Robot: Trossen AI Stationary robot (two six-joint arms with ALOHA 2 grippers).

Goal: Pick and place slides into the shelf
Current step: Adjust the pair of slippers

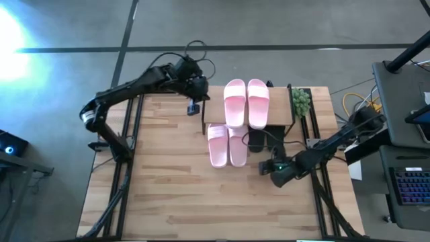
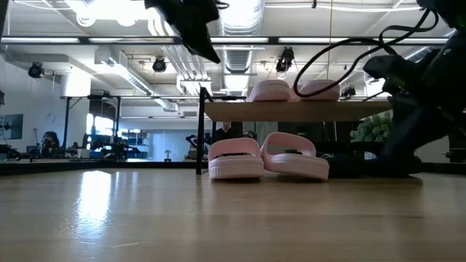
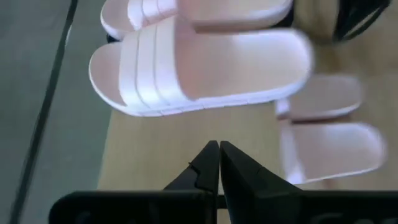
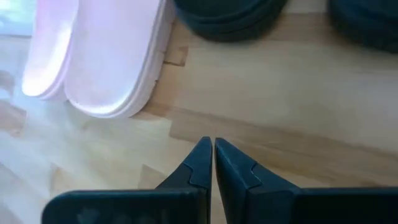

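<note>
Slides (image 1: 242,101) sat paired on the shelf (image 1: 281,115), pink pair (image 1: 224,144) under its front.
Left gripper (image 3: 219,155) closed above shelf edge; right gripper (image 4: 213,151) closed, empty, near black slides (image 4: 230,15).

No readable text, labels, brands or nos. in any view. Slides, shelf, tabletop, arms: no legible print. Keyboard (image 1: 410,189) at high view's right edge has keys, but legends too small to read. Background room in low view: no sign that can be read.
</note>
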